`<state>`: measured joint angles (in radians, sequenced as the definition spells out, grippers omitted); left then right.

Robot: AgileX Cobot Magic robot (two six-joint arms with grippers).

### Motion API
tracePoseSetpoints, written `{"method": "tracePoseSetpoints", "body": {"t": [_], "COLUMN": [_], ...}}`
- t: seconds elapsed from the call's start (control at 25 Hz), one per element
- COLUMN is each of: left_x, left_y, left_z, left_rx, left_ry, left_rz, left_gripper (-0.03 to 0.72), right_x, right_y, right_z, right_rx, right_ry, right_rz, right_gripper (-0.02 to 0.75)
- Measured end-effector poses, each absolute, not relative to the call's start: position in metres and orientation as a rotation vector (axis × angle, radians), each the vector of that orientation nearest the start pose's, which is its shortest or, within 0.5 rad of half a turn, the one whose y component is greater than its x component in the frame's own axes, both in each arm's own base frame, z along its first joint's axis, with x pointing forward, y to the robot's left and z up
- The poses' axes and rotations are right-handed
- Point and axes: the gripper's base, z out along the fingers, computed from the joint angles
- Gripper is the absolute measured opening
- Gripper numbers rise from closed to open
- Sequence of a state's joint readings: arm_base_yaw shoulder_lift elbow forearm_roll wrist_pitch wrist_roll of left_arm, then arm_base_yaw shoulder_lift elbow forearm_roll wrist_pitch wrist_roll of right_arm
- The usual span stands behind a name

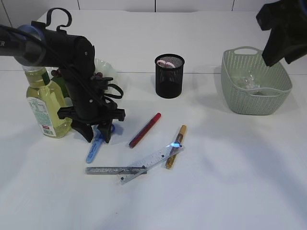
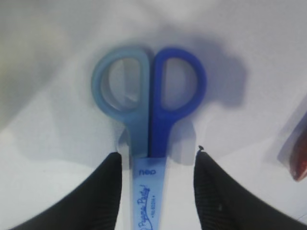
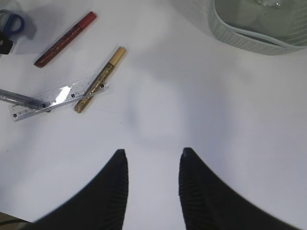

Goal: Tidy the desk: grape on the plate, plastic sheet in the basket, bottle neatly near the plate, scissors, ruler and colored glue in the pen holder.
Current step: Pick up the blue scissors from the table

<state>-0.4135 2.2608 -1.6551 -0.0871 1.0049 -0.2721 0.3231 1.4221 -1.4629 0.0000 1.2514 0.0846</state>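
Straddling the blue scissors point(image 2: 147, 143) — left gripper point(image 2: 156, 191), fingers either side, apart

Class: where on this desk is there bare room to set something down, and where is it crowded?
Bare: between the ruler and basket, and the near edge. Crowded: around the bottle, scissors and left gripper.

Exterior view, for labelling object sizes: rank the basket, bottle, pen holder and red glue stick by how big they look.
1. basket
2. bottle, partly hidden by the arm, so its lead is unsure
3. pen holder
4. red glue stick
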Motion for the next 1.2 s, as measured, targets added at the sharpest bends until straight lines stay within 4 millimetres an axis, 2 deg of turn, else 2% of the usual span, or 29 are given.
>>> {"method": "tracePoseSetpoints", "body": {"t": [1.2], "left_x": [0.4033], "left_y": [-0.1849], "left_z": [0.1133], "left_rx": [0.175], "left_ry": [3.126], "left_rz": [-0.138], "left_gripper": [0.34], "right_x": [0.267], "right_y": [0.0894], "right_z": [0.3797], "right_rx": [-0.324], "right_ry": [2.681], "right_rz": [0.124], "right_gripper": [0.297]}}
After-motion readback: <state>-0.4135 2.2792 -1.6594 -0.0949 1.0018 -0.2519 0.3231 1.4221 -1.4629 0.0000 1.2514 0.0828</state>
